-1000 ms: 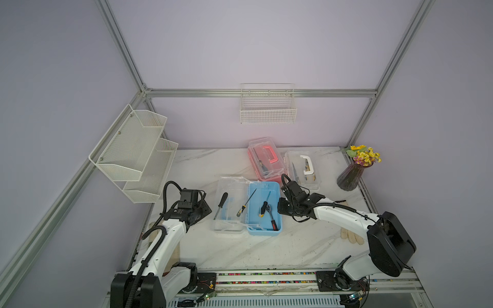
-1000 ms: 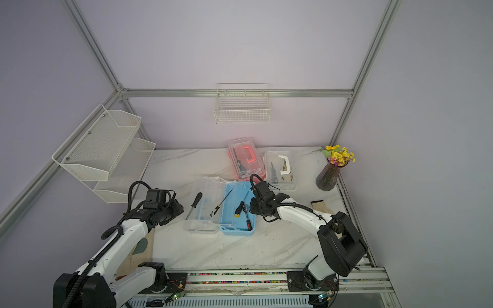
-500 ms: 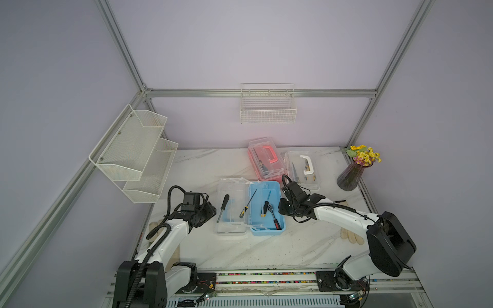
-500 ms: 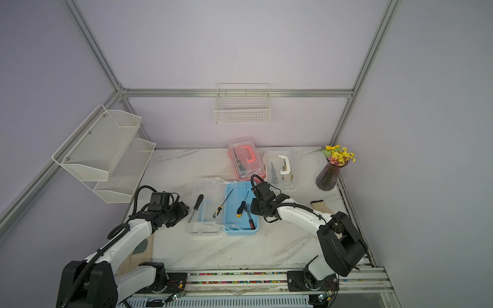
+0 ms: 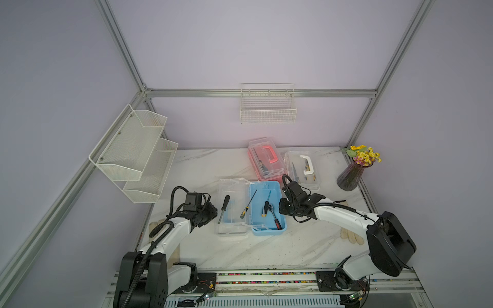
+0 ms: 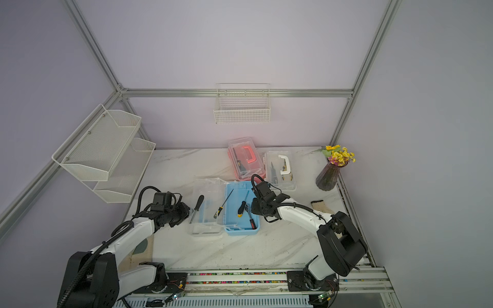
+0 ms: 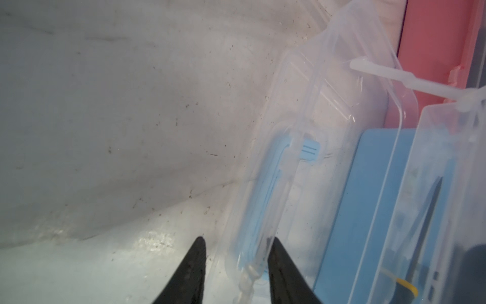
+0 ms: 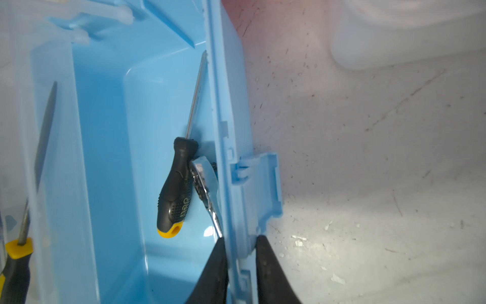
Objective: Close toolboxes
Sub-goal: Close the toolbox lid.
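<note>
a second ago the left gripper (image 7: 236,243) stood well left of the open blue toolbox (image 5: 262,188), at the lower middle of the frame. it has since slid right to the outer edge of the clear lid (image 5: 234,192), and its jaws have narrowed. in the left wrist view they straddle the lid's rim, but i cannot tell if they pinch it yet. the right gripper (image 8: 239,242) has not moved: it is part open around the box's right wall, just below the latch. so the base looks ready to be braced, and lifting the lid over seems to be the next step.

a black screwdriver (image 5: 223,208) lies on the lid and a thin screwdriver (image 5: 248,203) crosses the hinge line. both would likely slide or jam as the lid swings.

counted in both top views:
- three toolboxes: blue open, with the pink toolbox (image 5: 264,160) and white toolbox (image 5: 301,168) above it toward the right, lids down
- three screwdrivers, the third (image 8: 175,189) inside the blue base
- one socket wrench (image 5: 274,218)
- two arms
- one wire basket (image 5: 268,112)
- one two-tier mesh shelf (image 5: 133,149)
- one vase (image 5: 349,177)
</note>
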